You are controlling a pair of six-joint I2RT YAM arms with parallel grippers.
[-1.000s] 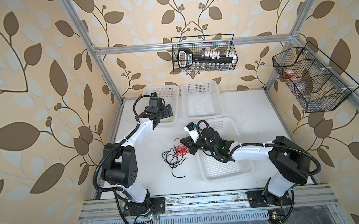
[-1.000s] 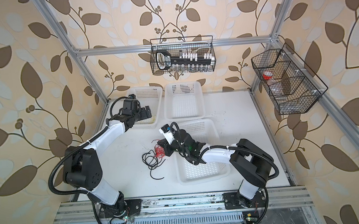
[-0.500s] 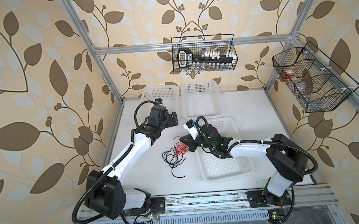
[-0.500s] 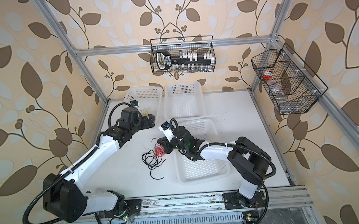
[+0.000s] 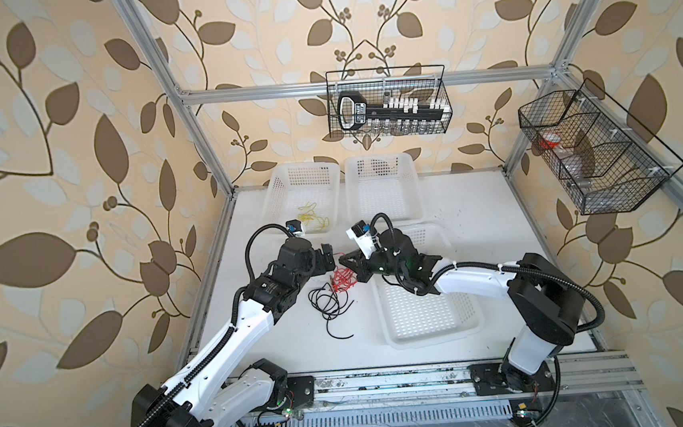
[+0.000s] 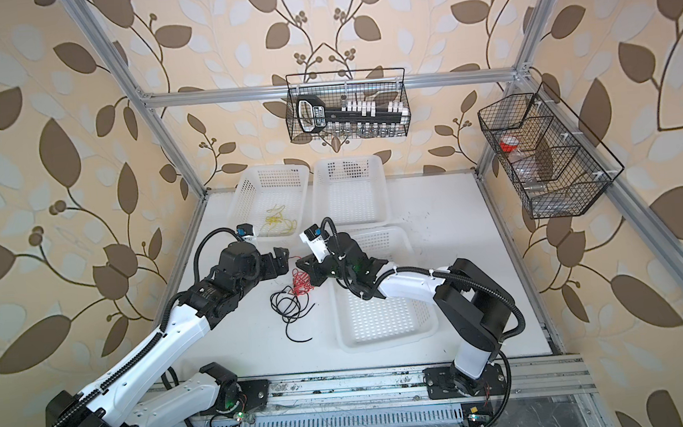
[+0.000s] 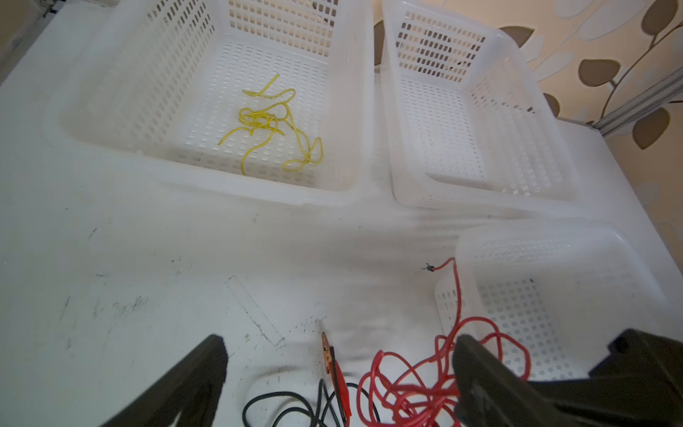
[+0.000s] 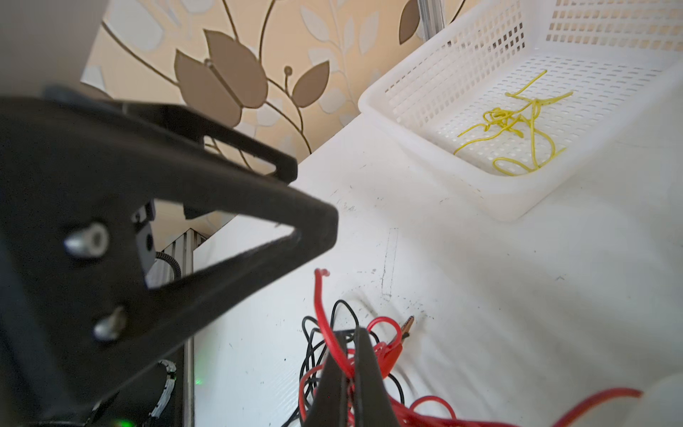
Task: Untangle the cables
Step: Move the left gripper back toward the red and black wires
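**Parting red from black**

My right gripper (image 8: pixel 347 345) is pressed together on the red cable (image 8: pixel 320 307), holding a strand up off the table (image 5: pixel 477 212). My left gripper (image 7: pixel 340 355) is spread wide and hovers just over the place where red crosses the black cable (image 5: pixel 328 305).

To do this well, I judge I should pin the black loops with the left, close to the crossing. Then I draw the red up and away slowly toward the near basket (image 5: pixel 432 334), watching that its clip (image 7: pixel 326 345) snags no loop.

I count three cables. One red and one black lie tangled together on the table, and one yellow cable (image 7: pixel 266 118) lies well apart in the far-left basket (image 7: pixel 240 186). There are three white baskets, and the other two look empty.
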